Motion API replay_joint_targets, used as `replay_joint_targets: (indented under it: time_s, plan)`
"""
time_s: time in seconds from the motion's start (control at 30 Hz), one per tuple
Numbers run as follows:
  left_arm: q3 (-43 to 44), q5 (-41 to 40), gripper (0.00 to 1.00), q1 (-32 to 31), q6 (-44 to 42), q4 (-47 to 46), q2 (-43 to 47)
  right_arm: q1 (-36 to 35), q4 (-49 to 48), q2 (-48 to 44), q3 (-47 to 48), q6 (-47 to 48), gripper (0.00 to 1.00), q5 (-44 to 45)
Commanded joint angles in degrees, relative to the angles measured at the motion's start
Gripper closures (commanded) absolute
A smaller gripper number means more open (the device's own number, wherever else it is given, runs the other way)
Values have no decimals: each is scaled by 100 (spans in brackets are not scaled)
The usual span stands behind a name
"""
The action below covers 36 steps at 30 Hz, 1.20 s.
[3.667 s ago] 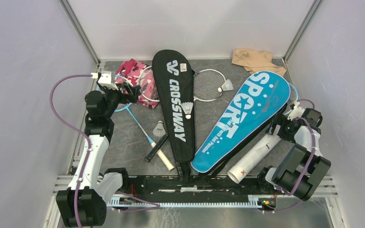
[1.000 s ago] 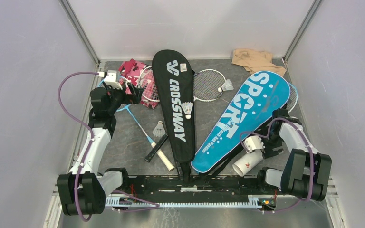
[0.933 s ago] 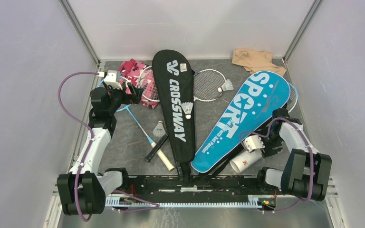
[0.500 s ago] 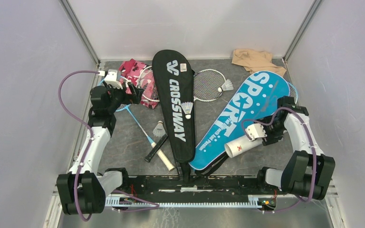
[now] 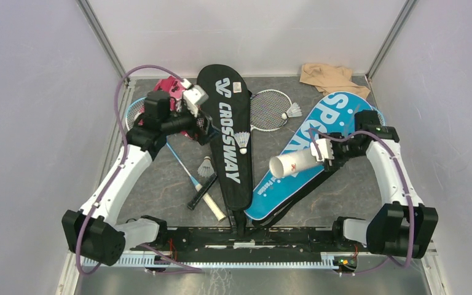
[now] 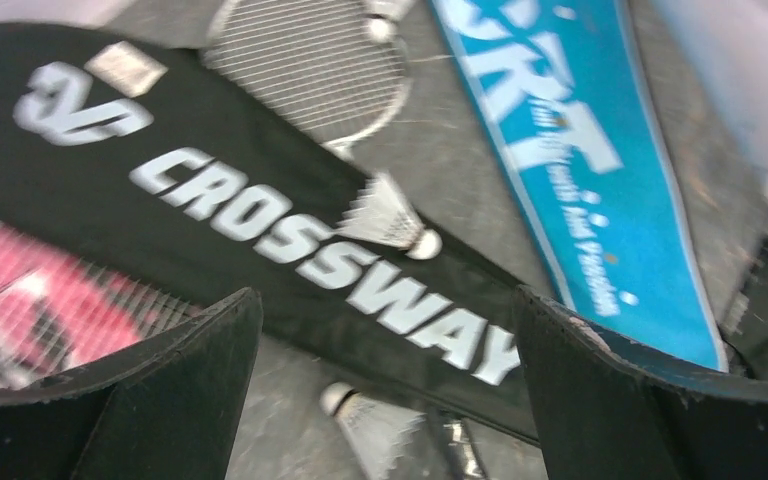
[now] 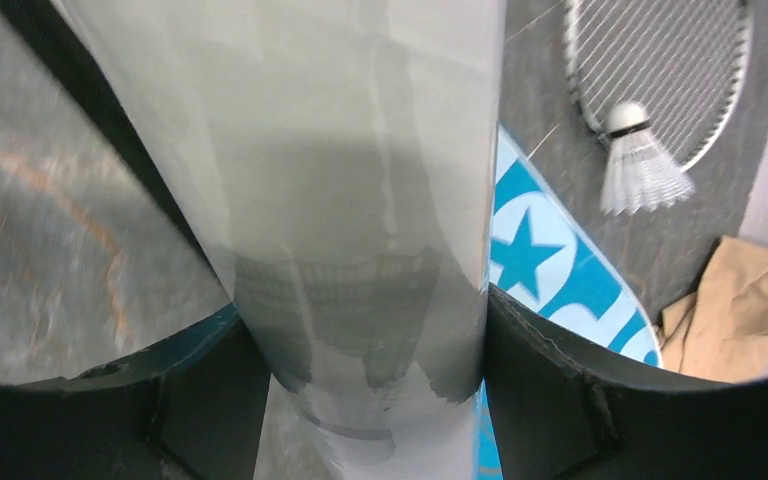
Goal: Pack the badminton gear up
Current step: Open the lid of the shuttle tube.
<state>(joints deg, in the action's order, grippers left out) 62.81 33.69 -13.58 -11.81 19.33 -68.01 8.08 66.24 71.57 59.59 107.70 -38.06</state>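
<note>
Black CROSSWAY cover (image 5: 227, 141) lay centre, running 12 to 6 o'clock. Blue SPORT cover (image 5: 342, 109) slanted from 2 toward 5. White tube (image 5: 292, 165) was at 3 o'clock, clamped in the right gripper (image 5: 322, 157), apparently off the table, one end pointing to 9. Left gripper (image 6: 385, 310) hung at 10, jaws wide apart, holding nothing, near a shuttlecock (image 5: 242, 140) on the black cover. Likely step: presenting the tube for handover to the left gripper. The next move calls for pinching the tube's free end with the left gripper.

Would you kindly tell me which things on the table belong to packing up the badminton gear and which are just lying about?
Belongs to the job: white tube, black CROSSWAY cover, blue SPORT cover, rackets, shuttlecocks.

Just lying about: pink camouflage cloth, beige cloth.
</note>
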Motion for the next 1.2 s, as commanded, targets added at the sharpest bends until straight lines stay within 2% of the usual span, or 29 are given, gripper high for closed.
replay_joint_targets:
  time_s: [0.0,0.13,0.23,0.37,0.5,0.67,0.83,0.87,1.17]
  plan:
    - [464,429,0,-723,-670,867,-63,-570,-1564,-312,-172,-2218,63,-731]
    - [716,715,2,-1011,-529,879,-107,-1222,-2881,-373,-339,-3925,63,-442]
    - [814,903,3,-1177,-544,877,-91,-1570,-3525,-317,-350,-4858,63,-282]
    - [818,996,4,-1368,-854,876,-113,-2082,-4110,-178,-467,-5605,63,51]
    - [797,1108,8,-1456,-1213,879,-142,-2308,-4484,-44,-636,-5870,65,181]
    - [732,1274,14,-1493,-1584,886,-87,-2348,-4465,108,-646,-5870,66,212]
    - [680,1533,34,-1539,-2101,1073,-64,-2348,-4332,229,-564,-5813,68,173]
    - [676,1578,36,-1548,-2212,1106,-57,-2352,-4316,241,-555,-5813,68,161]
    - [903,1551,37,-1710,-2647,1109,-393,-2363,-4190,270,-495,-5856,69,37]
